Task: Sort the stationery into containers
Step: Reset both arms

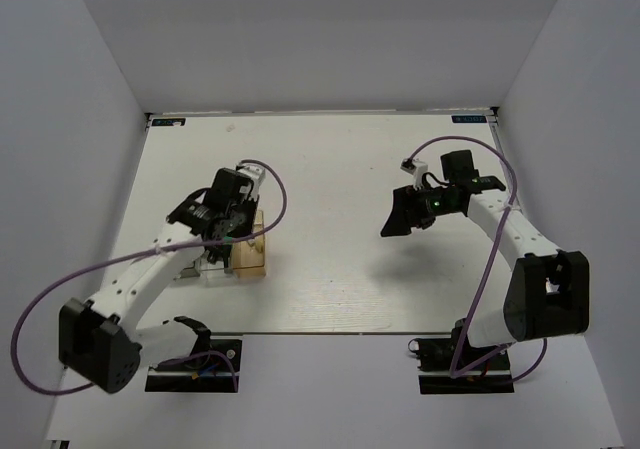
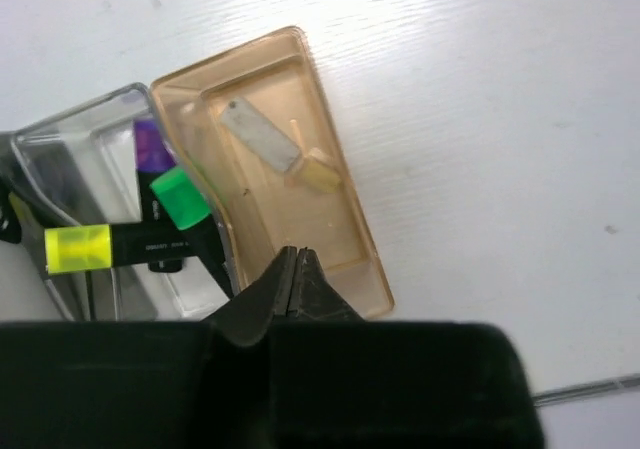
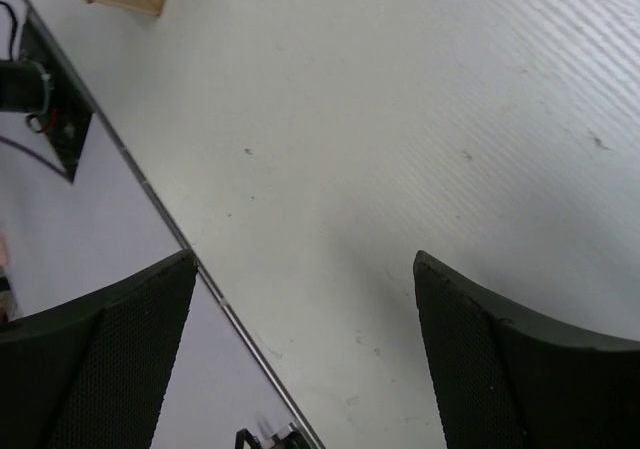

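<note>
While my left gripper [image 2: 297, 269] hangs with its fingers pressed tip to tip on nothing, those tips sit low in the middle of the wrist frame, over one short end of the tan box [image 2: 262, 214]. Inside that box, toward the upper middle of the frame, lie the grey bar [image 2: 260, 136] and, just beside its lower end, the tan block [image 2: 318, 174]; whether the two touch I cannot tell. Against the tan box's left wall stands the clear box [image 2: 85, 159], and the markers [image 2: 170, 254] lie in it, crossing one another: the purple cap highest, the green cap below it, the yellow cap furthest left. A dark shape at the left edge of the frame is cut off, and I cannot make it out.

My right gripper [image 1: 404, 215] hovers right of centre in the top view, well apart from the boxes, with its fingers [image 3: 110, 359] spread wide and only bare surface between them.

Everything rests on a white table [image 1: 340, 169] with a fine grain and a few small specks. Plain pale walls [image 1: 330, 39] close it in at the back and on both sides.

By count: two boxes I can tell clearly, three markers, one bar, one block.
</note>
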Tool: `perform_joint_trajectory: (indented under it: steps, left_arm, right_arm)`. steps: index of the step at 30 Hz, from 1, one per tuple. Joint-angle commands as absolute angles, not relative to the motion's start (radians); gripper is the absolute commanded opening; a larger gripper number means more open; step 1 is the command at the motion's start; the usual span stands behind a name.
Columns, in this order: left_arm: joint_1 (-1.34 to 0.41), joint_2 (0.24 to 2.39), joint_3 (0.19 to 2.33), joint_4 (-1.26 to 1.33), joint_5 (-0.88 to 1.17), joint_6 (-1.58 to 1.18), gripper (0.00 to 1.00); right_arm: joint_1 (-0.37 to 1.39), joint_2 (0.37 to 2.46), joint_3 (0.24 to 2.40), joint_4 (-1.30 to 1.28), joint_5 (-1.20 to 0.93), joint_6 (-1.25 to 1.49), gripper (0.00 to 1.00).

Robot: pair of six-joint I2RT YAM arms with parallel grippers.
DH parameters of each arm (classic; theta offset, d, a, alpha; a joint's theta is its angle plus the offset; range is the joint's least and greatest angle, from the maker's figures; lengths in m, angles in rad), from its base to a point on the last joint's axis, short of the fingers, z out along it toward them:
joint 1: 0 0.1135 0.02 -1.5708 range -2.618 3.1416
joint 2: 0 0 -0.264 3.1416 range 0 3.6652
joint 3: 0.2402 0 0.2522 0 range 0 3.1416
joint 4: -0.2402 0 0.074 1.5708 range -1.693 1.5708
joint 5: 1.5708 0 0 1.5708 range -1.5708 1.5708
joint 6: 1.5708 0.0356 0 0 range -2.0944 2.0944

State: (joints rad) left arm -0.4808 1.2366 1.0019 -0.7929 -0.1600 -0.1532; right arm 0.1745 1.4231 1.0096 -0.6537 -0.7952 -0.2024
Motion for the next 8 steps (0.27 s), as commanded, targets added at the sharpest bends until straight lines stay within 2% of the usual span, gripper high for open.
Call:
perform_joint_trajectory:
  steps: [1,2,3,5,8]
  left_arm:
    - [-0.486,1.032,0.918,-0.717,-0.002,-0.147,0.49]
    - [-0.486,0.997,0.898,-0.695,0.02,-0.147,0.75]
    - [-0.486,0.947,0.861,-0.686,0.058,-0.15,0.97]
    - [-0.486,0.869,0.827,-0.695,0.083,-0.14,1.0]
    - [-0.482,0.807,0.786,-0.729,0.074,-0.115,1.0]
  right_arm:
    - [0.167,1.353,1.023,-0.597,-0.654,-0.154,0.9]
    - [0.169,1.342,1.009,-0.58,-0.582,-0.081,0.9]
    - [0.167,1.312,1.0,-0.56,-0.495,-0.054,0.9]
    - [0.169,1.252,0.924,-0.441,-0.349,0.056,0.9]
    - [0.17,1.189,0.884,-0.402,-0.238,0.034,0.9]
